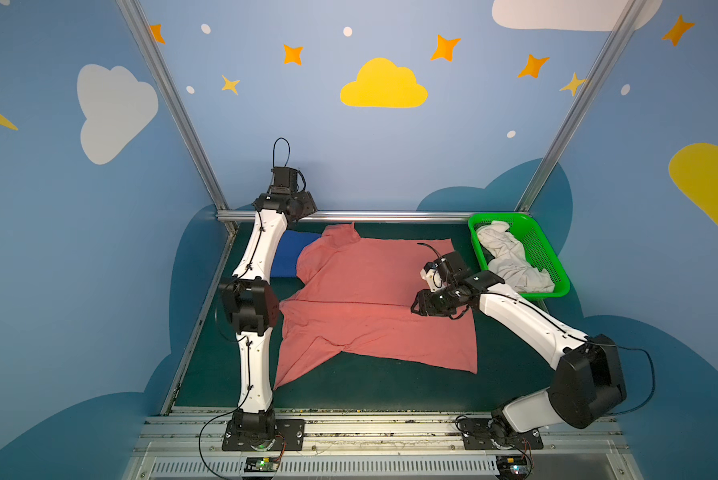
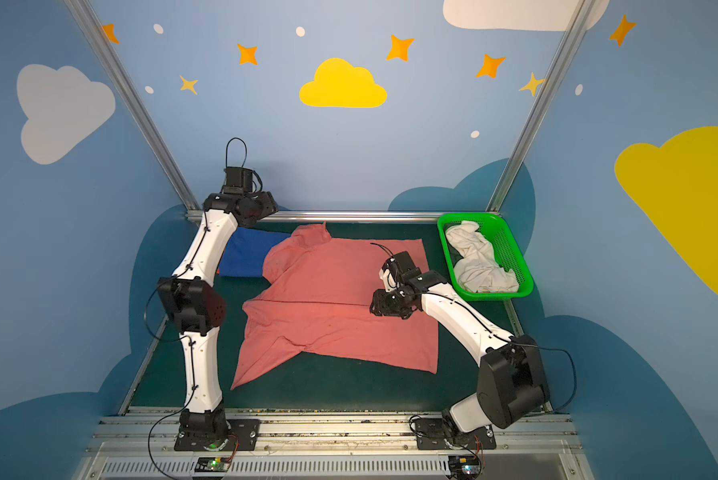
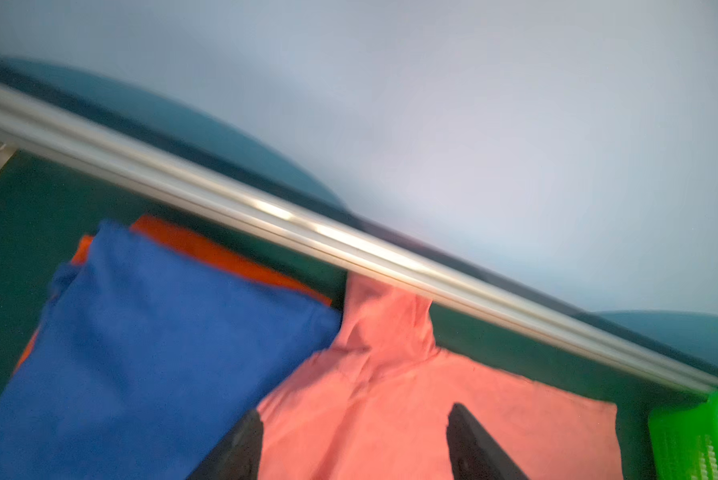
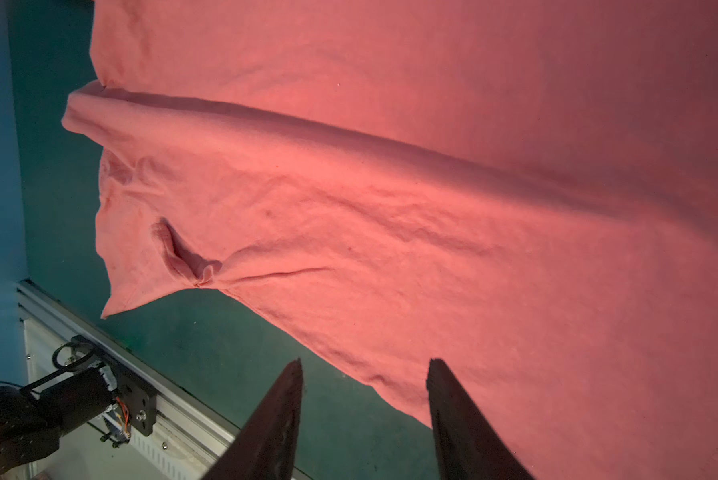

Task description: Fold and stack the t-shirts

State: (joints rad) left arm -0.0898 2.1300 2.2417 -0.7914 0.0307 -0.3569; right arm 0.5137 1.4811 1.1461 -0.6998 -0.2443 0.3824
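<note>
A salmon-pink t-shirt [image 1: 370, 307] [image 2: 332, 316] lies spread on the green table, with one long crease across its middle. Folded at the back left is a royal blue t-shirt [image 1: 288, 255] [image 3: 149, 353], on top of an orange t-shirt [image 3: 207, 249]. A white t-shirt [image 1: 507, 257] lies crumpled in the basket. My left gripper [image 3: 354, 409] is open and empty, raised above the pink shirt's sleeve [image 3: 390, 332] next to the blue one. My right gripper [image 1: 415, 306] [image 4: 365, 361] hovers open over the pink shirt's right side, holding nothing.
A green mesh basket [image 1: 498, 216] [image 2: 469, 216] stands at the back right corner. A metal rail [image 3: 349, 245] runs along the table's back edge, close behind the left wrist [image 1: 291, 203]. Blue walls close in the sides.
</note>
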